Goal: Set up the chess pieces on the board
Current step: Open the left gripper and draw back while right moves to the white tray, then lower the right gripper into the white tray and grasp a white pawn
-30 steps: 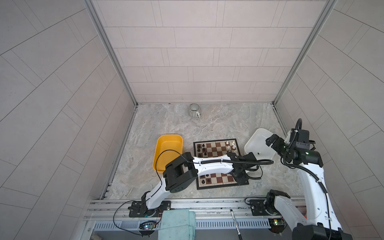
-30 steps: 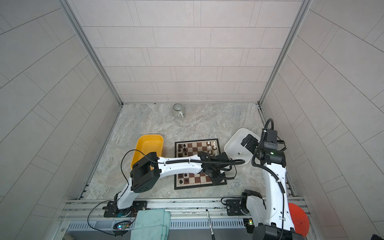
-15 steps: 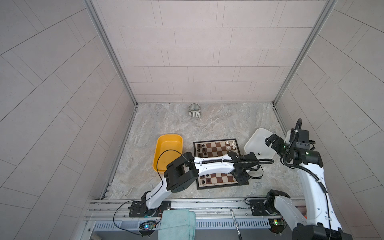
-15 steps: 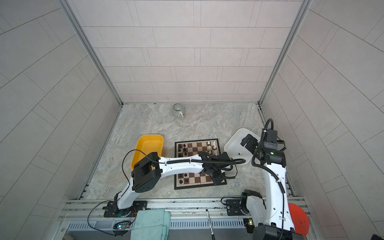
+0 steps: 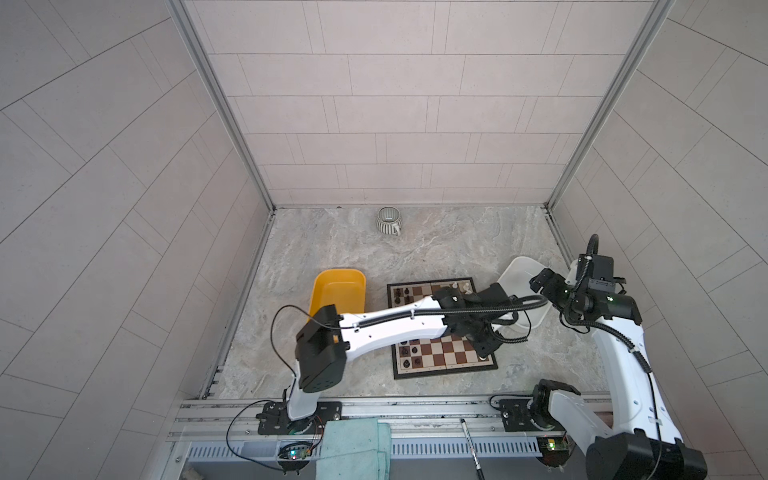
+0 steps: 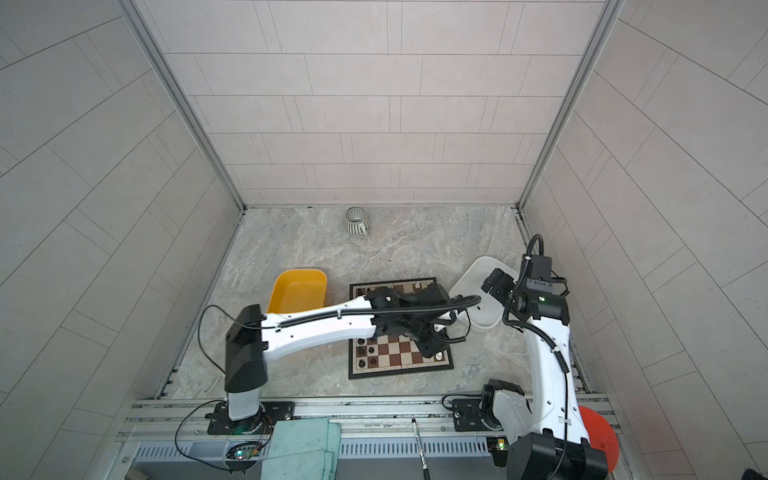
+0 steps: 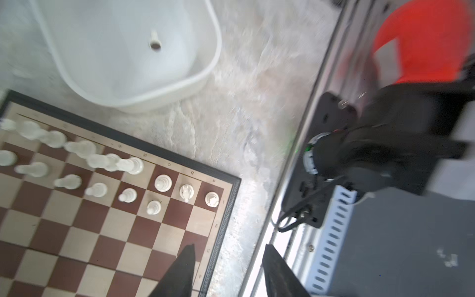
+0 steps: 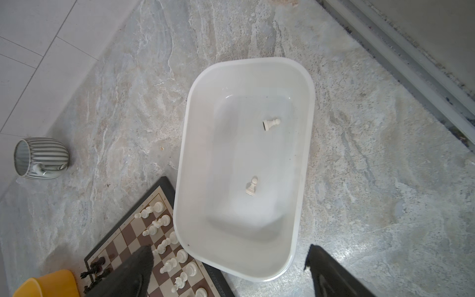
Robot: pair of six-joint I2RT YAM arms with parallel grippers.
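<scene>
The board (image 5: 440,353) (image 6: 399,353) lies at the front middle of the floor. White chess pieces (image 7: 163,182) stand in two rows along its right edge, with a rook (image 7: 212,199) on the corner square. Black chess pieces (image 5: 405,353) stand on its left side. My left gripper (image 7: 228,259) (image 5: 484,353) hangs open over the board's near right corner, with nothing between its fingers. My right gripper (image 8: 231,257) (image 5: 540,284) is open above the white tray (image 8: 185,128). Two white pawns (image 8: 271,123) (image 8: 252,187) remain in that tray, and both of them lie on their sides.
A yellow tray (image 5: 338,286) sits left of the board. A striped mug (image 5: 388,220) lies near the back wall. The white tray sits just beyond the board's right edge. A teal cloth (image 5: 353,449), a pen (image 5: 469,440) and an orange disc (image 6: 598,432) lie by the front rail.
My left gripper's jaws have opened over the board's near right corner; the arm has clearly shifted. The right arm stays in place over the white tray.
</scene>
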